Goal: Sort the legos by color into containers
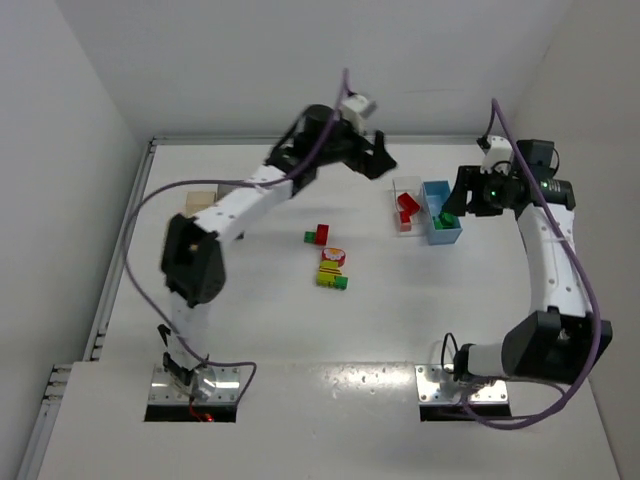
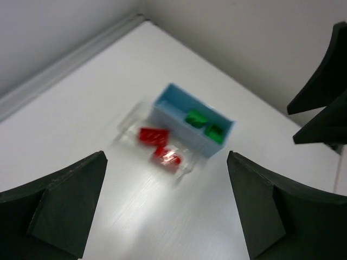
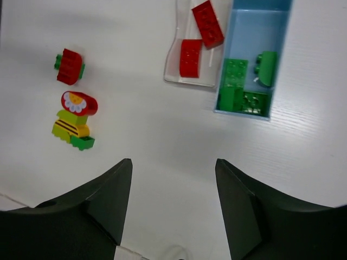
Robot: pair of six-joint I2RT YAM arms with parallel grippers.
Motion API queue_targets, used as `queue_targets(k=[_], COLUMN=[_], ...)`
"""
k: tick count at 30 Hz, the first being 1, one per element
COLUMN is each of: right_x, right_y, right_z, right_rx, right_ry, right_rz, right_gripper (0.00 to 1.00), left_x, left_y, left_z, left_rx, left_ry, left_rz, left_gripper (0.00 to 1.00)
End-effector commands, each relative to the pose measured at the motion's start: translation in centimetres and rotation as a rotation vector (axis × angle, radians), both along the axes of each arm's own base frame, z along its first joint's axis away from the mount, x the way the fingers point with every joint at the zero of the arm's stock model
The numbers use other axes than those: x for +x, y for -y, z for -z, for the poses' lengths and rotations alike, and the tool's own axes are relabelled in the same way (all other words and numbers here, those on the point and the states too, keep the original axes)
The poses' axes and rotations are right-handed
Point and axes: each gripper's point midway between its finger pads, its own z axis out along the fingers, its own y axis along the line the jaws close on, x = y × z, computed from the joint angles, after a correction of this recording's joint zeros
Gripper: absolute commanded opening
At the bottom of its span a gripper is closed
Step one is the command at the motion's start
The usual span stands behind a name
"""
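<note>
Top view, my left end effector (image 1: pixel 375 160) blurred, up-left of the light blue bin (image 1: pixel 434 192), right end effector (image 1: pixel 460 198) just beside it, loose legos (image 1: pixel 332 268) well left, left wrist, fingers released, empty, green legos (image 2: pixel 196 119) inside that bin, right wrist, released too, loose legos visible here, not in left wrist.

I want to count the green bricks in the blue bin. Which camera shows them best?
The right wrist view: the green bricks lie sharp and unobstructed in the blue bin. The left wrist view shows them blurred, at a slant; the top external view shows only a small green patch beside the right arm.
</note>
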Motion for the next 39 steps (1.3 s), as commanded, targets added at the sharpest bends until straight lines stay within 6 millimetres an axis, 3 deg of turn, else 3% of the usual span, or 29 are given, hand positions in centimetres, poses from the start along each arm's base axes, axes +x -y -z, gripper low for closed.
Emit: queue_targets(k=[1, 2, 3, 5, 6, 8, 9, 12, 13, 16, 17, 18, 23, 24, 27, 29, 30, 32, 35, 39], right_x=[2.4, 2.8, 3.3, 4.3, 5.1, 5.7, 6.1, 7.2, 7.4, 7.8, 7.9, 8.1, 8.9, 8.9, 8.7, 8.4, 8.4, 8.2, 7.7, 7.5], right_y=[-3.0, -3.5, -3.9, -4.5, -4.6, -4.6, -4.3, -4.5, -5.0, -5.3, -5.3, -5.6, -5.6, -5.6, -5.3, -4.7, -4.7, -4.4, -4.5, -4.8], right_z=[-1.7, -1.5, -1.0, -0.9, -0.6, 0.2, 0.6, 1.7, 1.7, 2.2, 2.6, 2.8, 3.2, 3.6, 3.8, 4.1, 4.1, 4.2, 4.6, 4.7], right_rx=[0.055, 0.07, 0.072, 0.051, 0.038, 0.005, -0.005, -0.027, -0.036, -0.07, -0.069, -0.075, -0.08, -0.079, -0.101, -0.113, -0.113, -0.112, -0.102, -0.083], right_ry=[0.088, 0.087, 0.081, 0.08, 0.072, 0.055, 0.046, 0.024, 0.031, 0.03, 0.021, 0.026, 0.02, 0.01, -0.007, -0.027, -0.027, -0.037, -0.047, -0.046], right_rz=[-0.135, -0.144, -0.157, -0.159, -0.158, -0.173, -0.163, -0.161, -0.184, -0.191, -0.191, -0.206, -0.213, -0.213, -0.229, -0.224, -0.224, -0.215, -0.222, -0.212], right_gripper=[0.63, 0.61, 0.61, 0.61, 0.61, 0.61, 0.61, 0.61, 0.61, 0.61, 0.61, 0.61, 0.61, 0.61, 0.61, 0.61, 0.61, 0.61, 0.61, 0.61], left_x=[-0.1, -1.0, -0.3, -0.7, -1.5, -2.1, -2.5, -2.8, -2.8, -3.1, -3.2, -3.4, -3.7, -3.5, -4.2, -4.0, -4.3, -4.4, -4.3, -4.0], left_y=[-10.0, -12.6, -15.6, -18.7, -20.0, -21.3, -22.0, -22.4, -22.5, -21.0, -20.6, -19.6, -15.7, -13.9, -11.8, -11.4, -10.6, -11.0, -11.5, -12.6], left_z=[-1.1, -1.7, 0.2, 0.7, 0.7, 1.8, 3.6, 6.5, 7.7, 9.3, 10.9, 11.3, 14.5, 14.9, 16.1, 17.1, 16.7, 18.0, 18.4, 18.6], left_rx=[0.123, 0.164, 0.228, 0.245, 0.256, 0.296, 0.334, 0.359, 0.369, 0.384, 0.406, 0.405, 0.447, 0.445, 0.48, 0.522, 0.515, 0.555, 0.569, 0.567], left_ry=[0.018, 0.009, -0.023, -0.051, -0.044, -0.057, -0.08, -0.153, -0.183, -0.231, -0.27, -0.286, -0.374, -0.381, -0.386, -0.366, -0.355, -0.364, -0.377, -0.404], left_rz=[-0.106, -0.173, -0.305, -0.404, -0.363, -0.365, -0.381, -0.406, -0.416, -0.462, -0.464, -0.476, -0.457, -0.439, -0.421, -0.457, -0.455, -0.496, -0.559, -0.621], left_gripper=[1.0, 1.0, 1.0, 1.0, 1.0, 1.0, 1.0, 1.0, 0.93, 0.77, 0.75, 0.74, 0.71, 0.71, 0.71, 0.71, 0.71, 0.69, 0.64, 0.64])
